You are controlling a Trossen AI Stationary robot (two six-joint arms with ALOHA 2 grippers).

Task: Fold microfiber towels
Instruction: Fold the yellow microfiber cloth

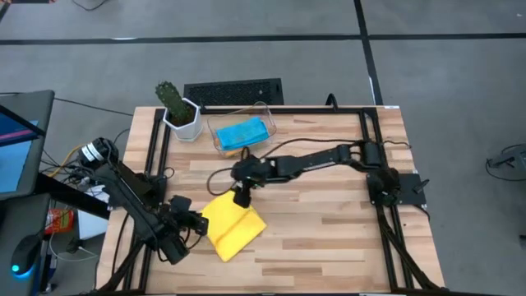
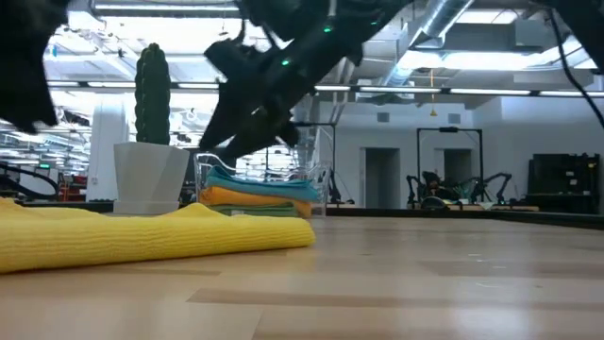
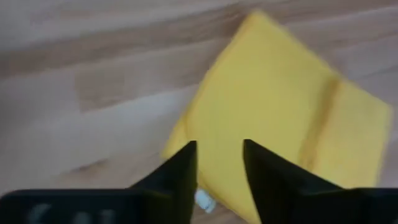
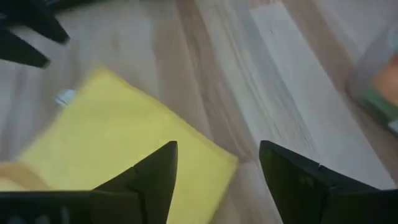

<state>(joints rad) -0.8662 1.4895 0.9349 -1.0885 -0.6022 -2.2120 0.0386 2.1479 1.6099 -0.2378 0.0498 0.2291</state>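
Currently I see the yellow towel folded flat on the table, well in front of the clear bin holding the blue, orange and green towels. My right gripper hangs over its far edge, fingers spread, holding nothing. My left gripper sits beside its near-left edge, fingers slightly parted, empty.

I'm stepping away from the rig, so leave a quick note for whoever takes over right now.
Left gripper: open, empty, at the yellow towel's edge.
Right gripper: open, empty, above the same towel.
Yellow towel lies folded on the table, front left.
Bin at the back holds the blue towel on top, orange and green beneath.
Done: three folded and stacked.
Left: probably finish the yellow fold, then bin it.
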